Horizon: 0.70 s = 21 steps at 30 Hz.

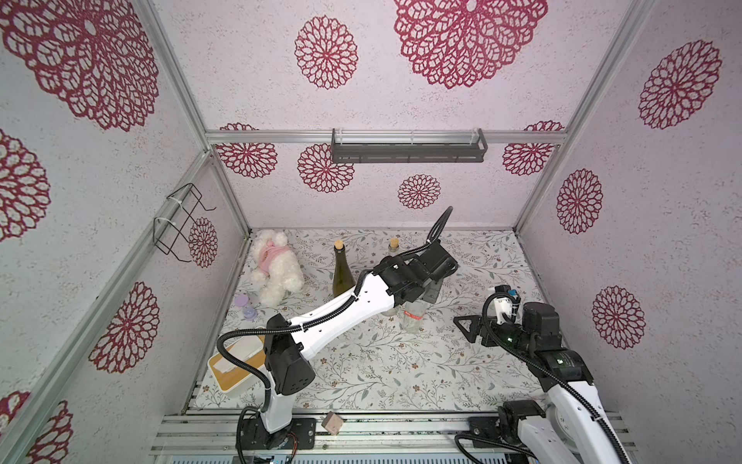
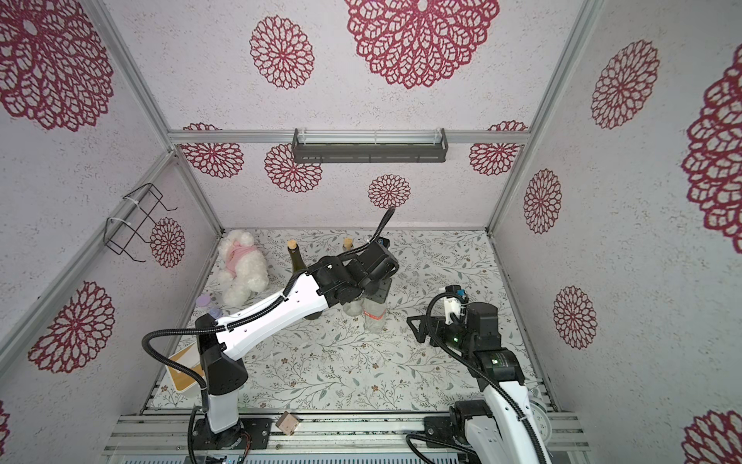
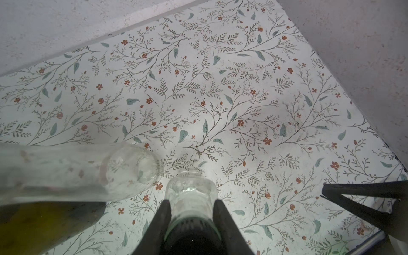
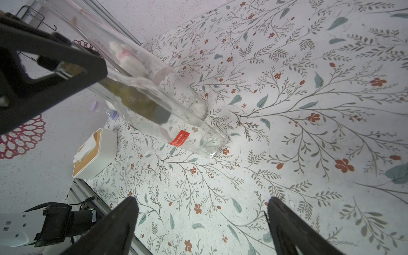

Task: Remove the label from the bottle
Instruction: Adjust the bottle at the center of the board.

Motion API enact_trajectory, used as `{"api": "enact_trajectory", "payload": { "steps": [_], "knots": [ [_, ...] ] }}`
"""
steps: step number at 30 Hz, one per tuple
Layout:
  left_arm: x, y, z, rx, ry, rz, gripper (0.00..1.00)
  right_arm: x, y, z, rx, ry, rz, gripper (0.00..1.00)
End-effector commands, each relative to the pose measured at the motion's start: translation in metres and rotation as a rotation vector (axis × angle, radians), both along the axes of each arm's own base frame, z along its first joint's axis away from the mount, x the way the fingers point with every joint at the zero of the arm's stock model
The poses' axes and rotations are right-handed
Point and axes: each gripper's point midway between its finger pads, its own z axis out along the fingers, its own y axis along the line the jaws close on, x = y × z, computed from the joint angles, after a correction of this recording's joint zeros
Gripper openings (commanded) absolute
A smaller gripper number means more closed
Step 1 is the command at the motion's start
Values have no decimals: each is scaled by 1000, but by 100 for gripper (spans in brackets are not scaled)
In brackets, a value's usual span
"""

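My left jaws clench the neck of the clear bottle [image 3: 191, 194], upright on the desk [image 3: 220, 88], while its red label [image 4: 179, 138], not yet peeled, sits ahead of my released right jaws.

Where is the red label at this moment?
In both top views, the red label is low on the clear bottle standing mid-table, whose neck the left gripper holds.

- L gripper [image 1: 431, 292] clamped on top of clear btl [image 1: 415, 307], which stands under it.
- Red label [image 1: 414, 317] on btl wall, below the fingers.
- R gripper [image 1: 465, 329] near btl, apart from it.
- Green corked btl [image 1: 343, 275] & plush dog [image 1: 277, 267] on L gripper's far side from R gripper.
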Motion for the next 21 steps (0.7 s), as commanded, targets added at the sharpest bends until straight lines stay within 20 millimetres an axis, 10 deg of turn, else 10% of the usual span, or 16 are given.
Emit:
{"api": "enact_trajectory", "payload": {
  "steps": [1,21],
  "knots": [
    [4,-5,24,-68,-48,45,12,3,-1,12,-13,-41,6,94],
    [0,-13,13,-80,-34,32,52,-1,-5,7,-28,-16,-1,94]
  ]
}}
